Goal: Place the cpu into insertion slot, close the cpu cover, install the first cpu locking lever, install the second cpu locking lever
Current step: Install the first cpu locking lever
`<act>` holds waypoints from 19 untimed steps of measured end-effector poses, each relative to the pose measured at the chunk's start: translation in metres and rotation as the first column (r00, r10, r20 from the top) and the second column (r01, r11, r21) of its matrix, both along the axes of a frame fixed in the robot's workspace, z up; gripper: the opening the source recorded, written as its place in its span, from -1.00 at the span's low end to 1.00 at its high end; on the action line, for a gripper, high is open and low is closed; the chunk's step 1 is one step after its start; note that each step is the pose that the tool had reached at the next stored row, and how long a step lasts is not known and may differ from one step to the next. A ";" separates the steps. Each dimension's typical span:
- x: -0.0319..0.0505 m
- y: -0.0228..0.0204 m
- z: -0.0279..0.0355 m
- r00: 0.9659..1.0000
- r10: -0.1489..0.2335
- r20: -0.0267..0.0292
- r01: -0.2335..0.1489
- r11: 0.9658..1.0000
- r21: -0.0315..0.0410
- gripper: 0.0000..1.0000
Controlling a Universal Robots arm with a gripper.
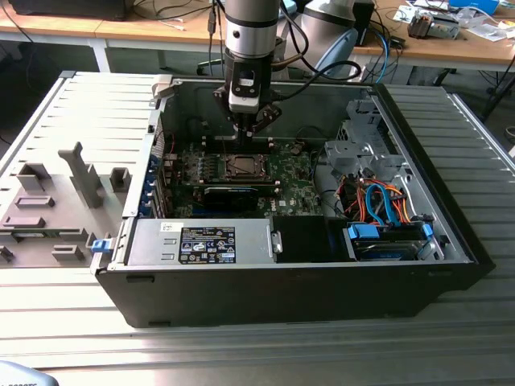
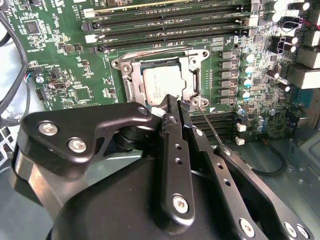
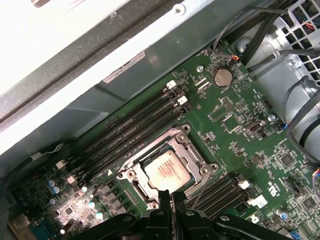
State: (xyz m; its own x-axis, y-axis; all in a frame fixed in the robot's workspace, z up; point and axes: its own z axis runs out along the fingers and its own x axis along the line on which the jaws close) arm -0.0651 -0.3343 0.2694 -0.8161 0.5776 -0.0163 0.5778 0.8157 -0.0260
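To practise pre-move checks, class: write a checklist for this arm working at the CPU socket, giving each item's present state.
1. cpu lies flat in the insertion slot: ok.
2. cpu cover is down around the chip: ok.
3. Thin locking lever beside the gripper is latched: not ok. It appears to jut away from the socket.
4. Gripper is at the socket's edge with its fingers shut: ok.
5. Gripper is in contact with the lever: cannot tell.
6. motherboard near the socket is free of loose cables: ok.
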 end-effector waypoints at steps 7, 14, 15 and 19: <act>0.0000 0.0000 0.0000 1.000 0.005 0.000 -0.005 1.000 0.000 -0.67; 0.0000 0.0000 0.0000 1.000 0.013 0.000 -0.013 1.000 0.000 -0.67; 0.0000 0.0000 0.0000 1.000 0.014 0.000 -0.014 1.000 0.000 -0.67; 0.0000 0.0000 0.0000 1.000 0.017 0.000 -0.017 1.000 0.000 -0.67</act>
